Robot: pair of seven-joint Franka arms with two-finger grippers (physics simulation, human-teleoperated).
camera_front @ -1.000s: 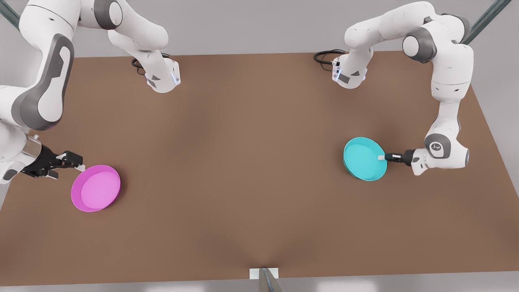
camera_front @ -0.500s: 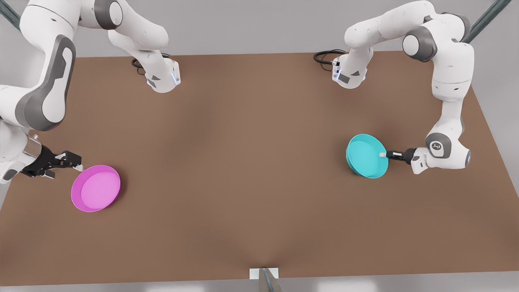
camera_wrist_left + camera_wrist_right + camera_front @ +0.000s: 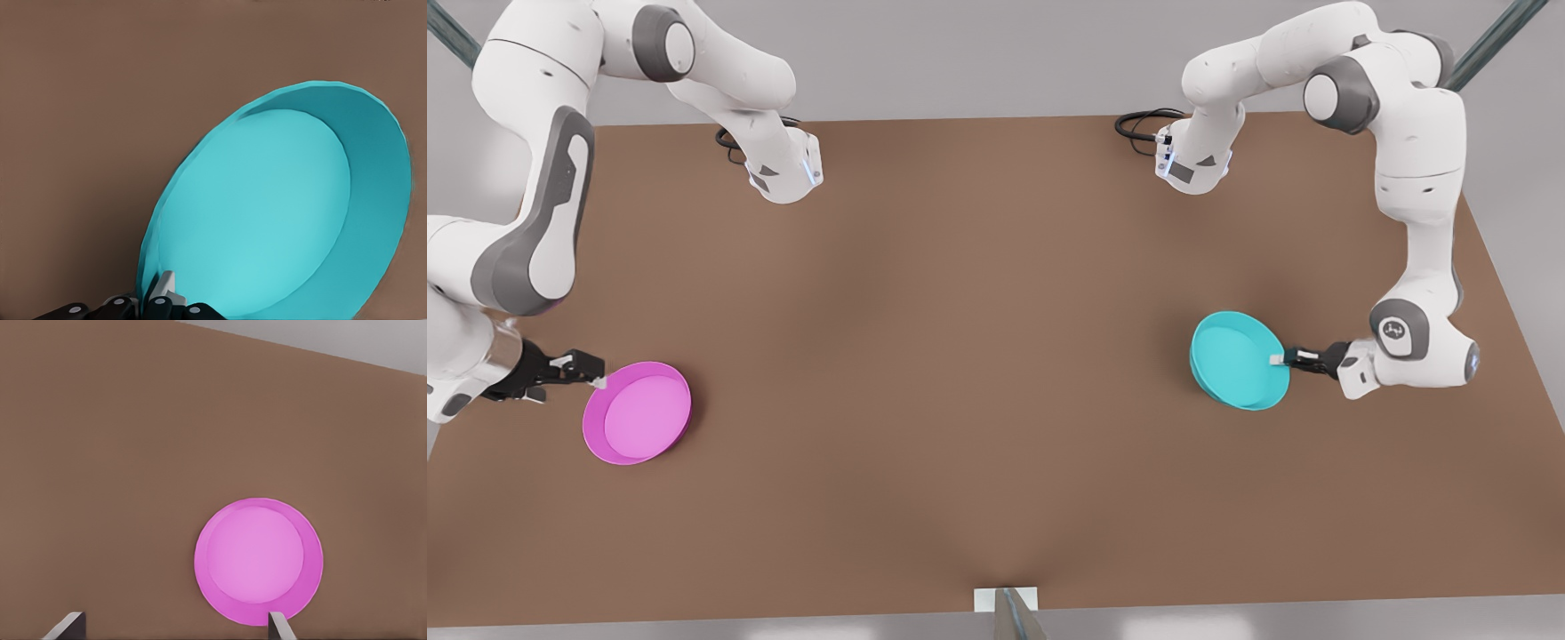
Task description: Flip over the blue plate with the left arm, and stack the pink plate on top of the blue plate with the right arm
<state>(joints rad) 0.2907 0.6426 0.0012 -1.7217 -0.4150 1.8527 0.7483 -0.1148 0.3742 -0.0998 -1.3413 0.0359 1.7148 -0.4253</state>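
The blue plate [image 3: 1236, 360] is tilted, its hollow side facing the camera, at the front view's right. My left gripper [image 3: 1279, 359] is shut on its rim from the front view's right side. In the left wrist view the blue plate [image 3: 267, 213] looms large, with the left gripper [image 3: 160, 297] pinching its edge. The pink plate [image 3: 640, 413] lies flat, hollow side up, at the front view's left. My right gripper [image 3: 596, 380] hovers open at its rim. In the right wrist view the pink plate [image 3: 259, 560] sits just ahead of the right gripper [image 3: 173, 627].
The brown table [image 3: 978, 356] spreads wide between the two plates. Both arm bases [image 3: 783, 173] [image 3: 1192, 164] with black cables stand at the back edge. A small white bracket [image 3: 1005, 600] sits at the front edge.
The left gripper and blue plate shifted toward the front edge and the front view's right, the plate's tilt changing. The right gripper moved closer to the pink plate's rim.
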